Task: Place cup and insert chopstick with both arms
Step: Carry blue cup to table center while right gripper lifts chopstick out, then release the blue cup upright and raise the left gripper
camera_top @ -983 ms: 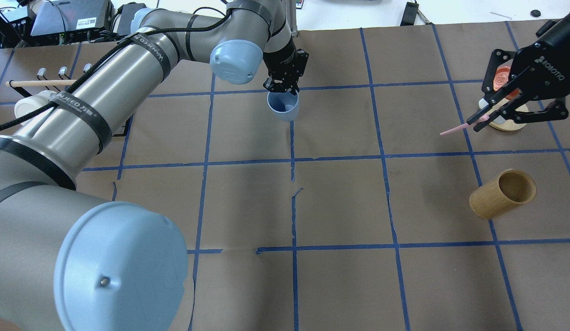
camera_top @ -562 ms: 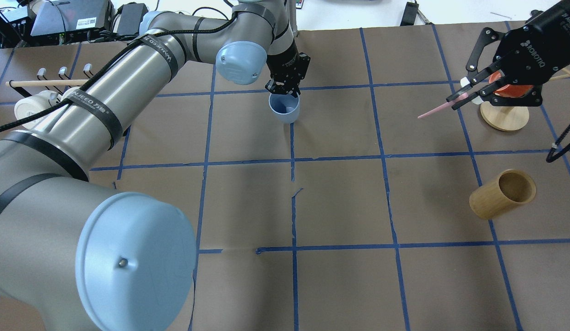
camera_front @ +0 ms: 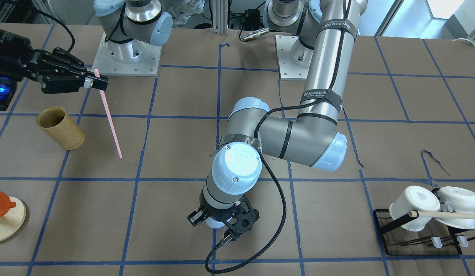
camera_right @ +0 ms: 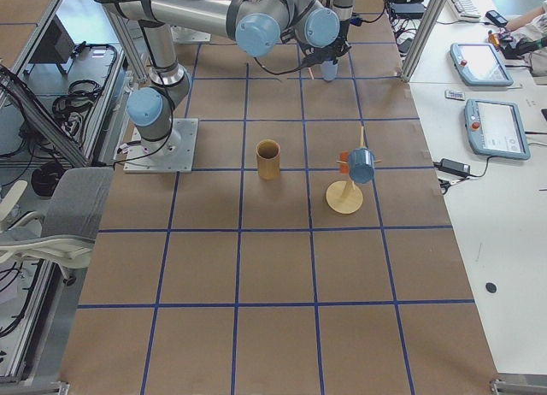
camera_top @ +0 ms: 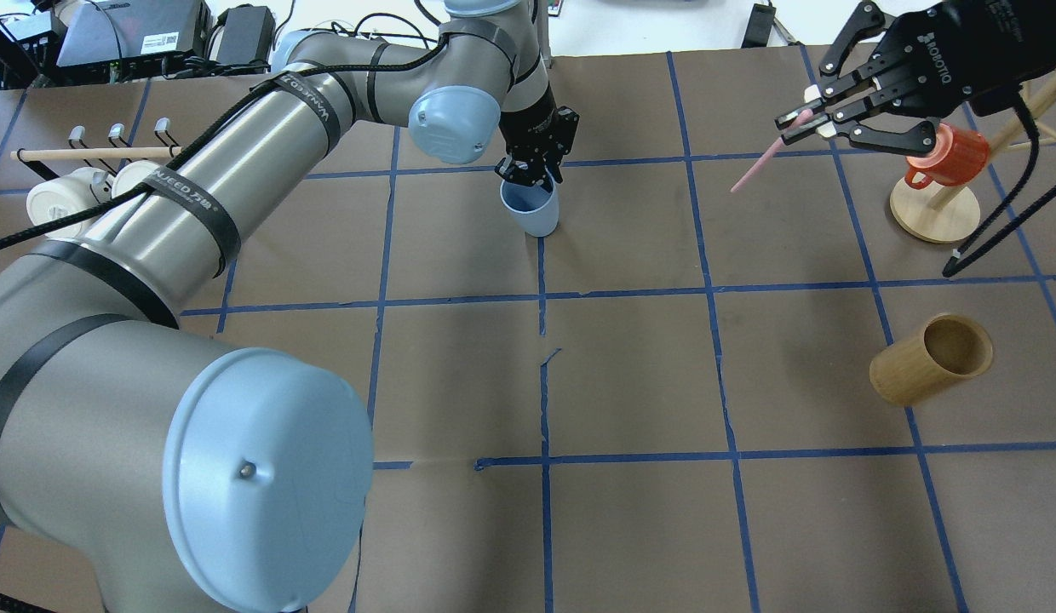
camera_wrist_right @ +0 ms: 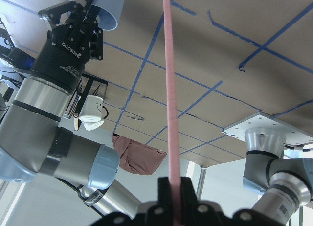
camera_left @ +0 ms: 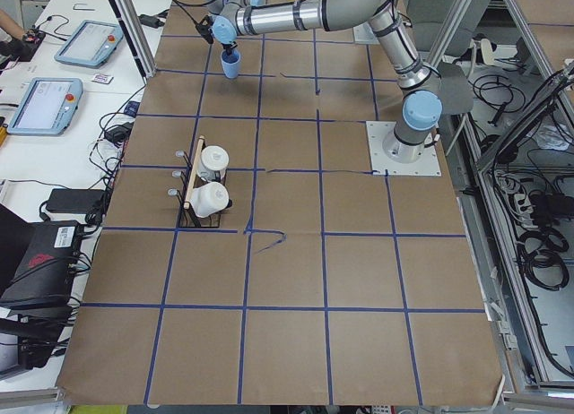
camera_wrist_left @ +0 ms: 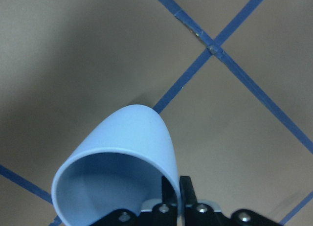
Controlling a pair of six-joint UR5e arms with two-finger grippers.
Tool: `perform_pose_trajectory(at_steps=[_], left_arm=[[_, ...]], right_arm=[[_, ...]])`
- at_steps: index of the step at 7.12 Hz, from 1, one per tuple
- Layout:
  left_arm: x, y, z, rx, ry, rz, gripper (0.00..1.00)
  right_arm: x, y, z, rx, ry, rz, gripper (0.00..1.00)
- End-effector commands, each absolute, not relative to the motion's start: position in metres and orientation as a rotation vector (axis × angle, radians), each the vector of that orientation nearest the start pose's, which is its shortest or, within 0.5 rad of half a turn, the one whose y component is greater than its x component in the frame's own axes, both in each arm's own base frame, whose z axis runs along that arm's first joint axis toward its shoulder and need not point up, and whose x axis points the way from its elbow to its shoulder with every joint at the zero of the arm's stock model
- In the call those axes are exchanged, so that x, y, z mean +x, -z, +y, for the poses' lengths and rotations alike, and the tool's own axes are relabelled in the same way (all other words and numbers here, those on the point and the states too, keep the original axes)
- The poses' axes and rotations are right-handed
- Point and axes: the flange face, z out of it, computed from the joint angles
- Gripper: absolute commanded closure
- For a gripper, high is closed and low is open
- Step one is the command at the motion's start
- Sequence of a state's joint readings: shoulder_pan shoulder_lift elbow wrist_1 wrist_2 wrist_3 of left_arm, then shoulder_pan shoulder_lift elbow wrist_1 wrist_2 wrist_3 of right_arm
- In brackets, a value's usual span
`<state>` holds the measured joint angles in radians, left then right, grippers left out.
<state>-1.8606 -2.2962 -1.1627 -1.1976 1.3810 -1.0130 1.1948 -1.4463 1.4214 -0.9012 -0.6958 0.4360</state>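
Left claw (camera_top: 528,170) gripped the blue cup (camera_top: 532,209) by its rim, tilted low over the desk (camera_top: 630,375), apparently to stand it upright, and farther back right claw (camera_top: 805,119) pinched the pink chopstick (camera_top: 762,162) aloft, tip angled down, seemingly awaiting insertion.

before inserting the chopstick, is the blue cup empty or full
Empty: the blue cup shows a bare inside; the chopstick is in the right pincer.

i see a bamboo tube (camera_top: 928,362) standing upright at the right of the overhead view. an orange mug (camera_top: 949,157) sits on a wooden stand (camera_top: 934,217) at upper right. two white mugs (camera_top: 47,204) hang on a black rack (camera_front: 393,221) at the left edge. blue tape lines grid the brown-papered table (camera_top: 630,375).
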Motion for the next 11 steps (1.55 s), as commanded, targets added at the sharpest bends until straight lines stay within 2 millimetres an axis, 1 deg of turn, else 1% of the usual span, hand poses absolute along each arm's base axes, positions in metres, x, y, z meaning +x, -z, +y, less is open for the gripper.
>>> perform_pose_trajectory(at_steps=[1,2,3,4,5,6,7,8,9,10,11], left_arm=[[-0.363,-0.277,-0.685,-1.161,-0.093,3.128,0.0],[-0.361,-0.299,-0.682,-1.144,-0.052,3.154,0.0],[-0.356,-0.322,-0.679,-1.084,-0.007,3.187,0.0],[-0.35,-0.354,-0.664,-0.96,-0.014,3.208,0.0],[-0.341,-0.393,-0.637,-0.762,-0.054,3.239,0.0],[-0.33,-0.434,-0.608,-0.596,-0.091,3.253,0.0],[-0.315,-0.468,-0.575,-0.431,-0.125,3.213,0.0],[-0.302,-0.493,-0.538,-0.294,-0.156,3.191,0.0],[-0.289,-0.501,-0.507,-0.19,-0.14,3.172,0.0],[-0.269,-0.493,-0.479,-0.106,-0.157,3.133,0.0],[-0.244,-0.465,-0.461,-0.172,-0.232,3.115,0.0]], right_arm=[[0.03,-0.477,-0.543,1.214,-0.787,1.804,1.0],[0.035,-0.482,-0.548,1.228,-0.79,1.708,1.0],[0.039,-0.487,-0.552,1.291,-0.824,1.608,1.0],[0.056,-0.489,-0.559,1.286,-0.806,1.629,1.0],[0.07,-0.483,-0.576,1.349,-0.822,1.613,1.0],[0.087,-0.482,-0.59,1.366,-0.821,1.575,1.0],[0.099,-0.473,-0.606,1.367,-0.832,1.541,1.0],[0.112,-0.459,-0.621,1.368,-0.833,1.54,1.0],[0.125,-0.451,-0.63,1.376,-0.84,1.542,1.0],[0.142,-0.447,-0.636,1.365,-0.867,1.513,1.0],[0.153,-0.439,-0.644,1.384,-0.895,1.485,1.0]])
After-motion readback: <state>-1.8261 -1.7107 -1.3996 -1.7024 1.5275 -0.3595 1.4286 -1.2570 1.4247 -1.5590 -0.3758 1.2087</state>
